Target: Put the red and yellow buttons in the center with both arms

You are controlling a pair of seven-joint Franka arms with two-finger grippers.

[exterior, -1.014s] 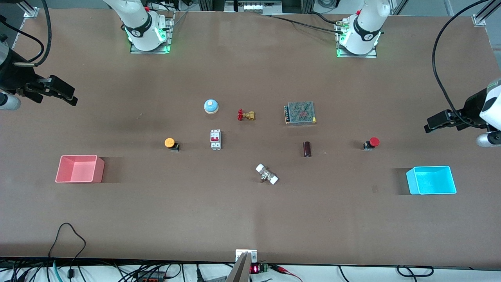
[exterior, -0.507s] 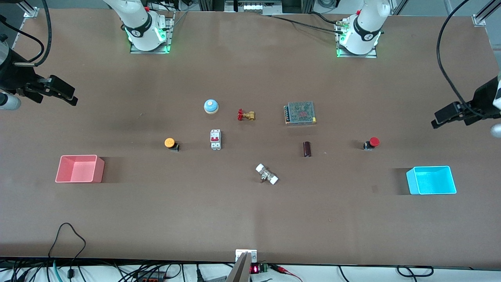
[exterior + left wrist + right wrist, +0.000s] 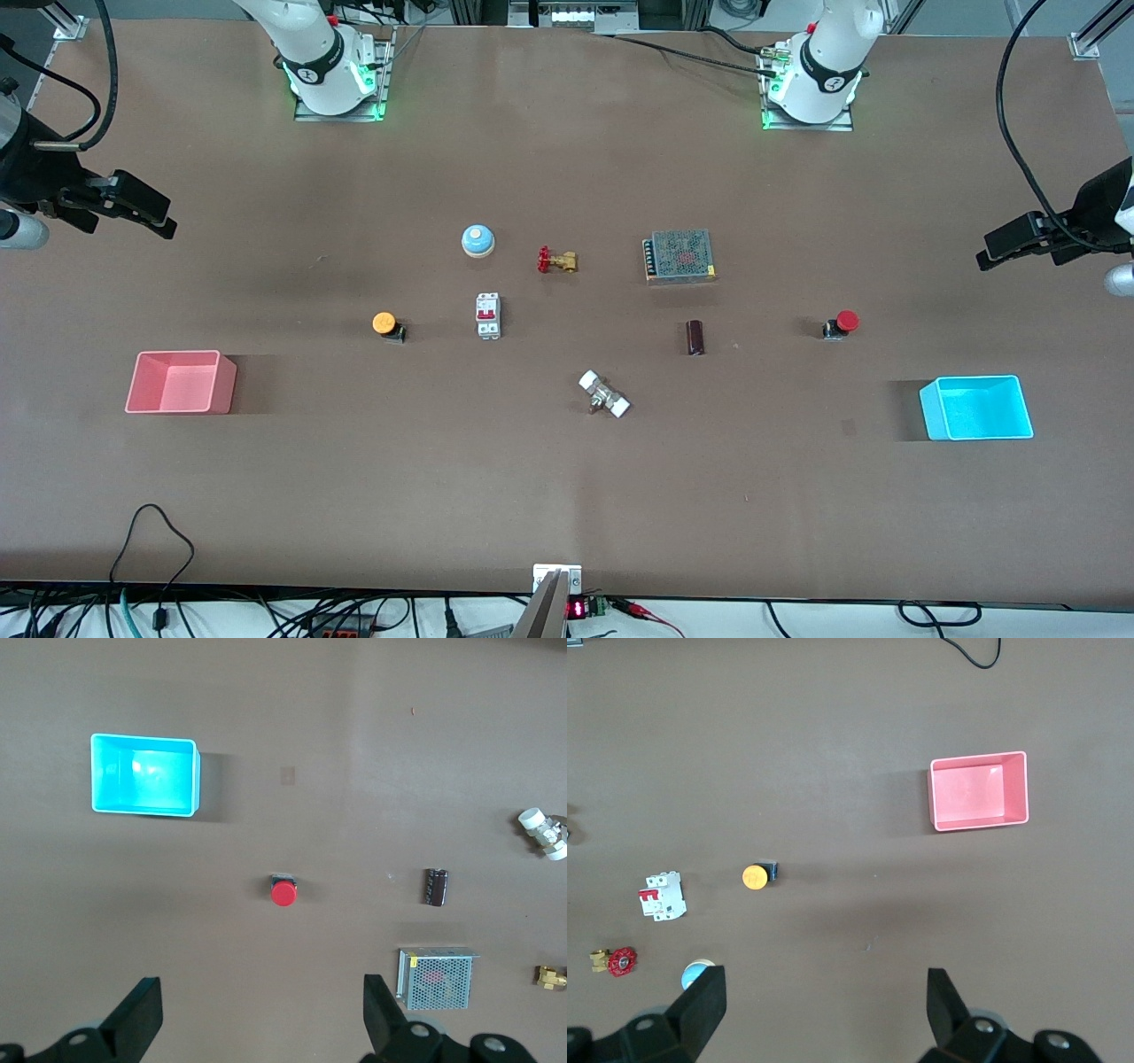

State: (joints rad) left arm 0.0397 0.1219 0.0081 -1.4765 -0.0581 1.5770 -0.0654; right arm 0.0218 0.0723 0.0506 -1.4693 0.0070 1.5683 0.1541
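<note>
The red button stands on the brown tabletop toward the left arm's end; in the left wrist view it is apart from my fingers. The orange-yellow button stands toward the right arm's end and shows in the right wrist view. My left gripper hangs open and empty in the air over the table's edge at the left arm's end, its own view showing the jaws wide apart. My right gripper hangs open and empty over the right arm's end. The table's center is bare brown surface.
A blue bell, a brass valve with a red handwheel, a white breaker, a metal power supply, a dark cylinder and a white fitting ring the center. A pink bin and a cyan bin stand at the ends.
My left gripper has moved outward toward the left arm's end of the table and toward the robots' bases. The right arm and all objects have stayed put.
</note>
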